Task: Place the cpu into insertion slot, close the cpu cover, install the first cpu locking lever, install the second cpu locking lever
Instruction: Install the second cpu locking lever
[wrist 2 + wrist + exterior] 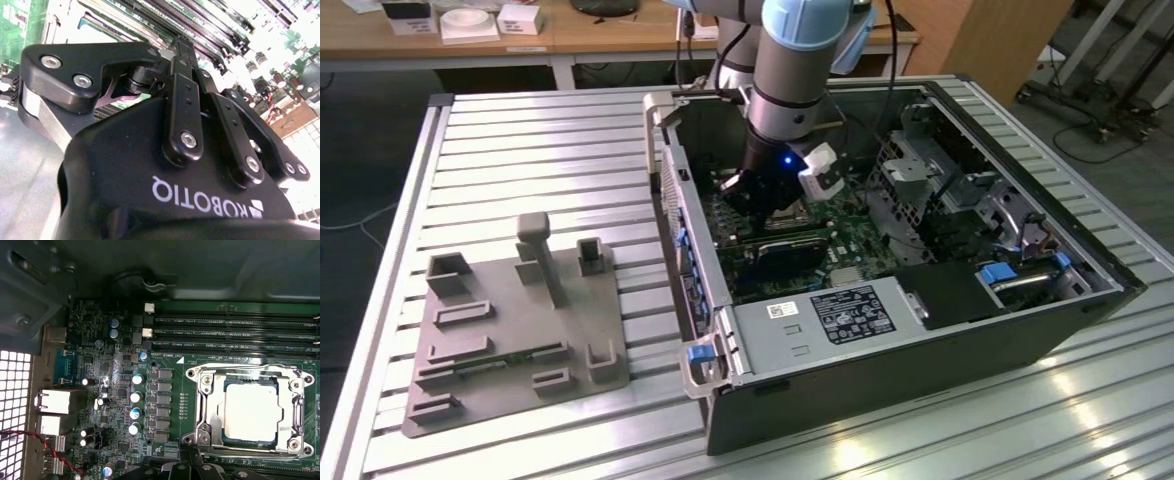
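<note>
In the exterior view, your arm reaches down into the open computer case (907, 300), which lies on its side on the slatted metal worktop (520, 150). The tool (767, 205) hangs low over the green motherboard (854, 245), just above the socket area, and its body hides most of the socket from this camera. A grey fixture block (514, 330) with upright posts sits on the worktop, well apart from the case toward the exterior view's left. A grey box with a black label (834, 315) lies along the near edge of the case.

In the second wrist view, you look along the tool's black body and linkage bars (182, 115). The bars run close together toward the board; the tool is shut and holds nothing. Long memory slots (200, 20) cross the board beyond it.

In the first wrist view, the cpu (250, 412) lies flat inside the insertion slot (250, 410), its silvery face showing through the window of the cpu cover (207, 415). The cover frame lies down around the chip. Memory slots (230, 332) run beside the socket, and capacitors (136, 397) stand on its other side.
</note>
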Robot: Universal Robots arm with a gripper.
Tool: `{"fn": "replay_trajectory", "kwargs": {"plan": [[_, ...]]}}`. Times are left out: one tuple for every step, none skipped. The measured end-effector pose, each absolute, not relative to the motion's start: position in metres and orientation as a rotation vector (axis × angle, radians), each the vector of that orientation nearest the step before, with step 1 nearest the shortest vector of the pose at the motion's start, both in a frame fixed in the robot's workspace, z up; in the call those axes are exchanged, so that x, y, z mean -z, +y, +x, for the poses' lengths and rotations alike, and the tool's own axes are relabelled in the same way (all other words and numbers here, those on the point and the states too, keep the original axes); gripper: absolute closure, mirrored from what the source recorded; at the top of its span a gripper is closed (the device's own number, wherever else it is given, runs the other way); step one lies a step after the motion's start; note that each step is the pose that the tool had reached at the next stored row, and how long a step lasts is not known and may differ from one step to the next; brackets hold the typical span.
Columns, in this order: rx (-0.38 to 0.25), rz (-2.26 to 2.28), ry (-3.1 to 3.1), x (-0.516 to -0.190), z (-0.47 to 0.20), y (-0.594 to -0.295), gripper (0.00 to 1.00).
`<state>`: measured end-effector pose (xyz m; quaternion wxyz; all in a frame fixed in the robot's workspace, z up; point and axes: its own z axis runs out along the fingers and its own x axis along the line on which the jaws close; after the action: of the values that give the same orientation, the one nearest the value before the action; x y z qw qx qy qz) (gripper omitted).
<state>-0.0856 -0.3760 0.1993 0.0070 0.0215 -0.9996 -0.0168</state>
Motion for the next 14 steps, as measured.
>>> {"fn": "replay_trajectory", "kwargs": {"plan": [[0.053,0.067,-3.127,-0.1992,-0.0856,-0.3759,0.90],[0.053,0.067,-3.127,-0.1992,-0.0856,-0.3759,0.90],[0.052,0.067,-3.126,-0.1993,-0.0856,-0.3757,0.90],[0.052,0.067,-3.126,-0.1994,-0.0857,-0.3752,0.90],[0.053,0.068,-3.126,-0.1994,-0.0857,-0.3746,0.90],[0.054,0.068,-3.126,-0.1993,-0.0856,-0.3741,0.90],[0.057,0.069,-3.126,-0.1991,-0.0856,-0.3738,0.90],[0.061,0.070,-3.126,-0.1990,-0.0856,-0.3736,0.90],[0.066,0.071,-3.126,-0.1988,-0.0857,-0.3735,0.90],[0.072,0.072,-3.126,-0.1985,-0.0857,-0.3734,0.90],[0.080,0.074,-3.126,-0.1983,-0.0856,-0.3733,0.90],[0.088,0.076,-3.126,-0.1981,-0.0855,-0.3732,0.90],[0.095,0.077,-3.126,-0.1979,-0.0854,-0.3732,0.90],[0.101,0.079,-3.126,-0.1977,-0.0853,-0.3732,0.90]]}}
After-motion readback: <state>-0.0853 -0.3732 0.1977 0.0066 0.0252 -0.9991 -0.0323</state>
